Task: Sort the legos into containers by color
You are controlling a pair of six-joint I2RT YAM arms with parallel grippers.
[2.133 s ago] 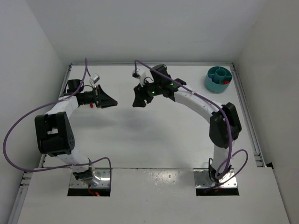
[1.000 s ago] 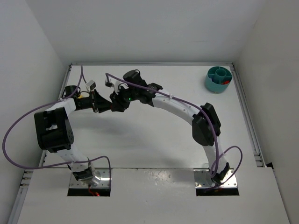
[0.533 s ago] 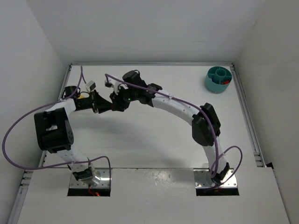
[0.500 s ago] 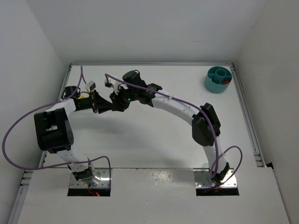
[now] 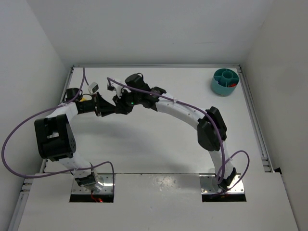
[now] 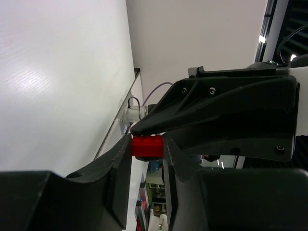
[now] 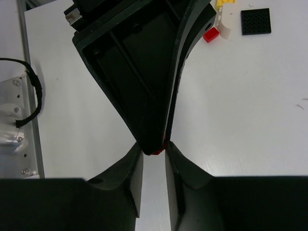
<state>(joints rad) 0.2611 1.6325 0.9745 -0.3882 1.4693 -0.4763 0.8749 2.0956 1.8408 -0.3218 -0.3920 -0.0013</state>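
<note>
The left gripper (image 6: 146, 153) pinches a small red plastic brick (image 6: 147, 146) for handover. The right gripper (image 7: 154, 157) has its jaws flanking it, grip unclear.

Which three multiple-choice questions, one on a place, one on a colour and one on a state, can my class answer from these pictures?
1. Where on the table does the teal tub stand?
A. far right corner
B. near left corner
C. centre

2. What colour is the brick between the left gripper's fingers?
A. yellow
B. red
C. black

3. The left gripper is:
A. open and empty
B. out of view
C. shut on the brick

Answers:
1 A: the top view shows the tub at the far right corner.
2 B: the left wrist view shows it red.
3 C: its fingers press the brick from both sides.
</note>
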